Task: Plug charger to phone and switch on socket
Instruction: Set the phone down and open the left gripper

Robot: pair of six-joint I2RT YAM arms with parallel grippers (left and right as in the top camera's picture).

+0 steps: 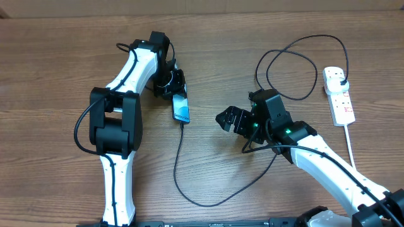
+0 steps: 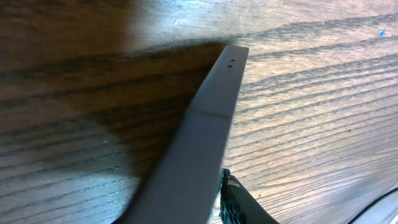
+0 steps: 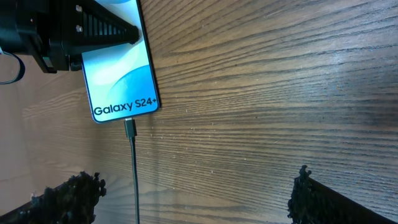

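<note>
Right hand (image 1: 227, 120) hangs open at centre frame, fingers spread, pointing left toward the phone (image 1: 181, 108), which the left hand (image 1: 172, 85) grips by its upper end. The charger (image 3: 134, 174) tip appears seated in the phone. The socket (image 1: 339, 94) lies at the right edge, long axis top-to-bottom, nearer the right arm.

Wood-grain table (image 1: 63, 38). Phone (image 1: 181, 108) just to 9 o'clock of centre, screen up; flat or tipped, cannot tell. Charger (image 1: 180, 183) tip seated in the phone's 6 o'clock end. Its cable lies on the table, sweeps toward 6 o'clock, then loops up toward 1 o'clock. Socket (image 1: 338, 94) lies flat at 2 o'clock, white plug in its 12 o'clock outlet. White cord (image 1: 351, 148) trails toward 5 o'clock.
</note>
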